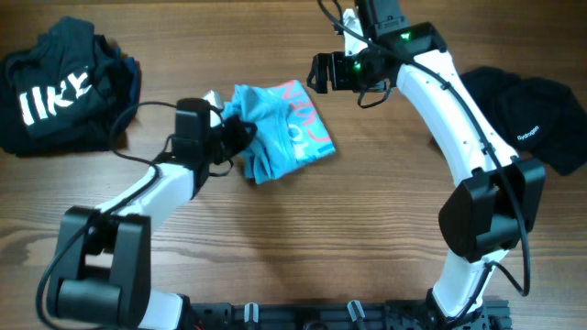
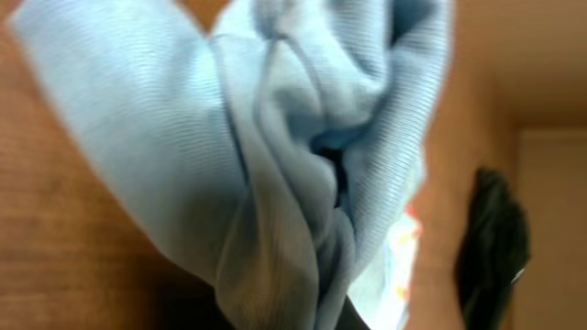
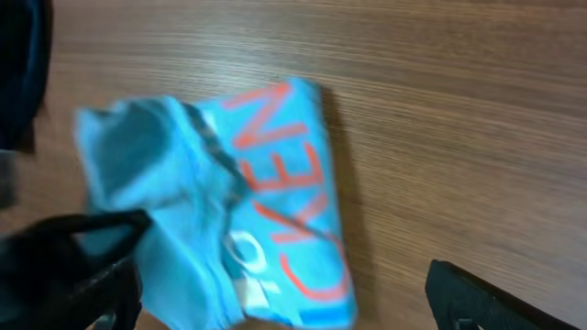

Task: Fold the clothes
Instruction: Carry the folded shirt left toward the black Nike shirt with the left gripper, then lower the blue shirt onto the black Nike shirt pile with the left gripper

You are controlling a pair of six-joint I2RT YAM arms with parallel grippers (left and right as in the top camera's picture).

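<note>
Left pincer: jaws together, clamped on a bunched fold at the left side of the sky-blue T-shirt. In the left wrist view gathered cloth fills the frame right in front of the fingers, so this looks like a working grip, not a mere touch.

Right pincer: jaws wide apart and holding nothing. It hangs over the table just beyond the shirt's far corner, and its fingers stand clear of the cloth.

Sky-blue T-shirt: a folded, roughly square bundle lying between the two pincers. One side is pinched in the left pincer and the rest lies below and to the left of the right pincer. The reddish lettering faces up.

Why held so: pinching one edge probably lets the left arm lift the cloth and carry it to the dark clothes. The open right pincer seems idle.

Dark clothes with white letters: heaped well to the left of the left pincer, apart from the blue shirt and likely already folded.

Dark garment: out past the right arm, away from either pincer.

Stage: late, since the shirt is folded into a compact bundle and is being taken to the pile.

Risk: a grip on too few layers could let the folded bundle come open as it is carried.
</note>
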